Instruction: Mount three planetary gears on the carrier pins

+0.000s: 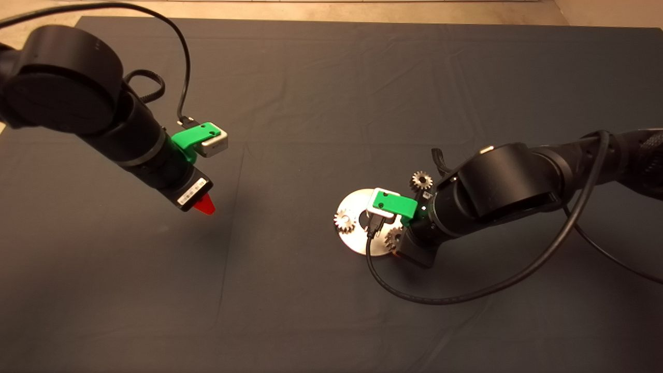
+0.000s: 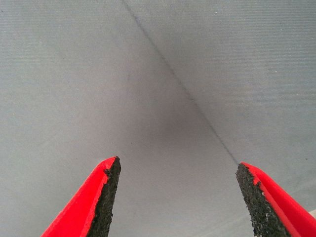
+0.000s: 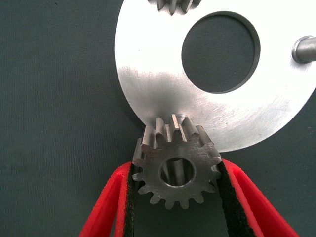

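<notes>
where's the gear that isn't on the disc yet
In the head view the loose gear lies on the mat, right of centre, just beyond the disc and beside the right arm's wrist.

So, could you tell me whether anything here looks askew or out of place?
Only the gear in the right pincer: it sits tilted over a carrier pin at the disc's edge, not yet seated flat. One gear is on the disc, another lies on the mat. The left pincer hovers open.
</notes>
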`<state>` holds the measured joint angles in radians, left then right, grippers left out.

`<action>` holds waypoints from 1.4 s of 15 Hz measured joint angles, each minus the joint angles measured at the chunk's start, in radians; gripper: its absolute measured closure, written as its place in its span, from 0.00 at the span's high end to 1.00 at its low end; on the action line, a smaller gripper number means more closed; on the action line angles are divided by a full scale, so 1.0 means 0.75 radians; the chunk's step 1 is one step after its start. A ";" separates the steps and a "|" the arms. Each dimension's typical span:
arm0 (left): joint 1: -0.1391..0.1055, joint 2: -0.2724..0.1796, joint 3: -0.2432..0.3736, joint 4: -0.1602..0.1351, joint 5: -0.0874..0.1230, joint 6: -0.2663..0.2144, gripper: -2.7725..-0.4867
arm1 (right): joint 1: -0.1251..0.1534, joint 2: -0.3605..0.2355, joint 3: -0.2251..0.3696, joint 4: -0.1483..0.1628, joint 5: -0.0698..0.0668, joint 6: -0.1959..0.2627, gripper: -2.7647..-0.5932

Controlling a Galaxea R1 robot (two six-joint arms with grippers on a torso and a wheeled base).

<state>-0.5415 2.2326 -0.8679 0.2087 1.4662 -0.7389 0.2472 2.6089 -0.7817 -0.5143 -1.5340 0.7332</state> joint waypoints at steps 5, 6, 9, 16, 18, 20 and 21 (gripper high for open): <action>0.000 -0.010 0.010 -0.010 -0.003 0.000 0.51 | -0.001 0.000 0.000 -0.002 0.001 0.000 0.18; 0.000 -0.015 0.012 -0.010 -0.002 0.000 0.51 | -0.001 0.000 0.000 -0.003 0.000 -0.001 0.18; 0.000 -0.018 0.014 -0.010 -0.002 0.000 0.51 | -0.001 0.001 -0.001 -0.006 0.001 -0.007 0.18; 0.000 -0.018 0.015 -0.010 -0.002 0.000 0.51 | 0.000 0.001 -0.015 -0.018 0.006 -0.042 0.18; 0.000 -0.019 0.015 -0.010 -0.006 0.000 0.51 | 0.000 0.002 -0.019 -0.026 0.011 -0.048 0.18; 0.000 -0.026 0.015 -0.011 -0.010 0.000 0.51 | -0.001 0.002 -0.035 -0.049 0.011 -0.051 0.18; 0.000 -0.029 0.015 -0.010 -0.010 0.000 0.51 | -0.002 0.002 -0.037 -0.050 0.012 -0.052 0.18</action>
<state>-0.5415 2.2106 -0.8568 0.2011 1.4585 -0.7389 0.2457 2.6104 -0.8091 -0.5518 -1.5253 0.6940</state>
